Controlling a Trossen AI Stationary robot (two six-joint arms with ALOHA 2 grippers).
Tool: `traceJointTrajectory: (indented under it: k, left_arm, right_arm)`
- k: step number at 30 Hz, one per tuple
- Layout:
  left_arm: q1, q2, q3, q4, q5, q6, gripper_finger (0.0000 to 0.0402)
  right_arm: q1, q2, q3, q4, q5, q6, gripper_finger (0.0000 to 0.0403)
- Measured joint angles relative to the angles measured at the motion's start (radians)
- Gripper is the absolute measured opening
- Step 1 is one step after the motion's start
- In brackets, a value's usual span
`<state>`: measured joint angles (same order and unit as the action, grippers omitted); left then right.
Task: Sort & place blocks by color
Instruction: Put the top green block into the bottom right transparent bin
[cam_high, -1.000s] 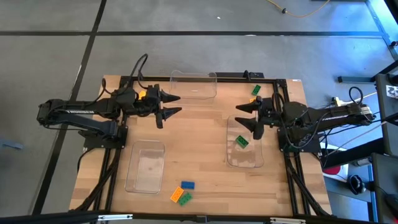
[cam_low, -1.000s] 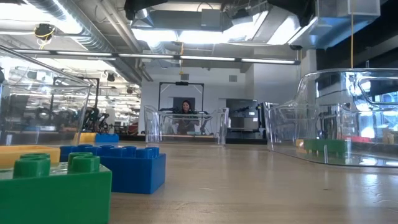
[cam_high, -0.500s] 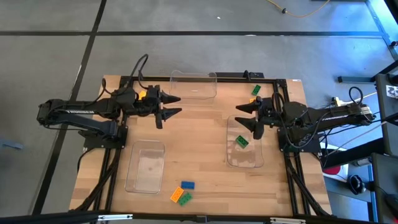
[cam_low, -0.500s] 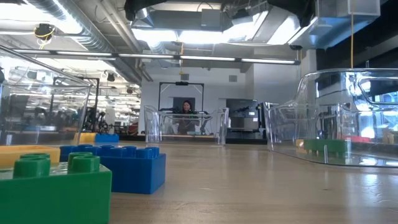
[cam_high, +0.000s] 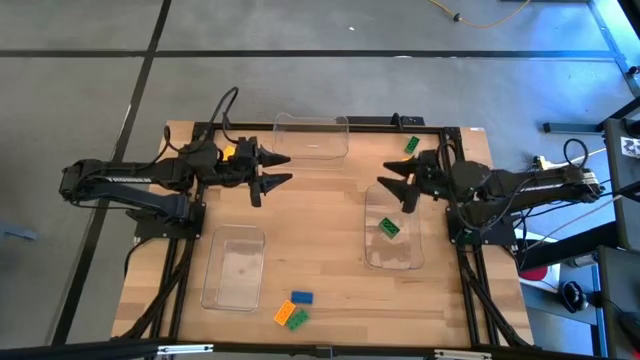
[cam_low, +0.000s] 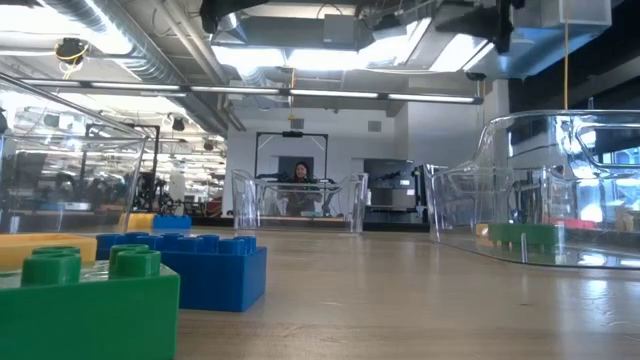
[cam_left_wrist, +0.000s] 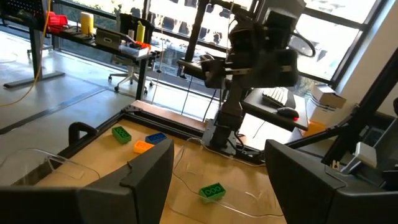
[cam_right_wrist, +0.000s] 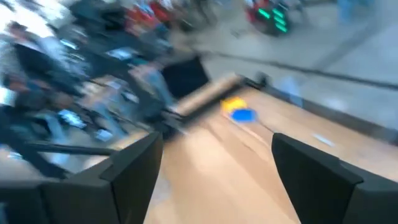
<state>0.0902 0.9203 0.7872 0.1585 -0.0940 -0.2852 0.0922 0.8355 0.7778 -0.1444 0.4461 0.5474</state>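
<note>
Right tool (cam_high: 392, 190) spread wide, empty, above far end of tray (cam_high: 391, 250); green block (cam_high: 389, 228) just below. Left tool (cam_high: 281, 170) wide, idle.

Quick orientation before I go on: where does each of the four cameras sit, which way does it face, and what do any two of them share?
High view: above the table, looking straight down; both arms show, left gripper and right gripper open.
Low view: at table-top height, looking across into the room; green block and blue block closest; no gripper clearly seen.
Left wrist view: past its own fingers toward the right arm and the tray's green block.
Right wrist view: blurred, past its own fingers over the table.
Shared: high and left wrist views both show that green block in the right-hand tray.
</note>
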Motion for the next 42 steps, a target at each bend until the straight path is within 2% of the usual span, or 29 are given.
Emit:
traceJointTrajectory:
  k: [4,8,10,13,16,21,27,34,42]
  left_arm:
    - [0.000,0.000,0.000,0.000,0.000,0.000,0.0243]
    - [0.000,0.000,0.000,0.000,0.000,0.000,0.0243]
    - [0.000,0.000,0.000,0.000,-0.001,0.000,0.0243]
    - [0.000,0.000,0.000,0.000,-0.001,0.003,0.0243]
    - [0.000,0.000,0.000,0.000,-0.001,0.004,0.0243]
    - [0.000,0.000,0.000,0.000,-0.001,0.004,0.0243]
    - [0.000,0.000,0.000,0.000,-0.001,0.005,0.0243]
    - [0.000,0.000,0.000,0.000,-0.001,0.005,0.0243]
    - [0.001,0.000,0.000,0.000,-0.001,0.005,0.0243]
  right_arm:
    - [-0.106,0.088,0.177,-0.367,0.019,0.113,0.0301]
    - [-0.267,0.204,0.328,-0.735,0.059,0.183,0.0301]
    - [-0.360,0.257,0.360,-0.854,0.072,0.211,0.0301]
    - [-0.496,0.315,0.357,-0.920,0.062,0.262,0.0301]
    - [-0.616,0.364,0.318,-0.882,0.054,0.279,0.0300]
    - [-0.793,0.436,0.206,-0.649,-0.059,0.259,0.0300]
    - [-0.952,0.554,0.069,-0.418,-0.140,0.328,0.0300]
    - [-0.998,0.694,0.044,-0.248,-0.154,0.363,0.0300]
    - [-0.997,0.800,0.075,-0.260,-0.061,0.337,0.0300]
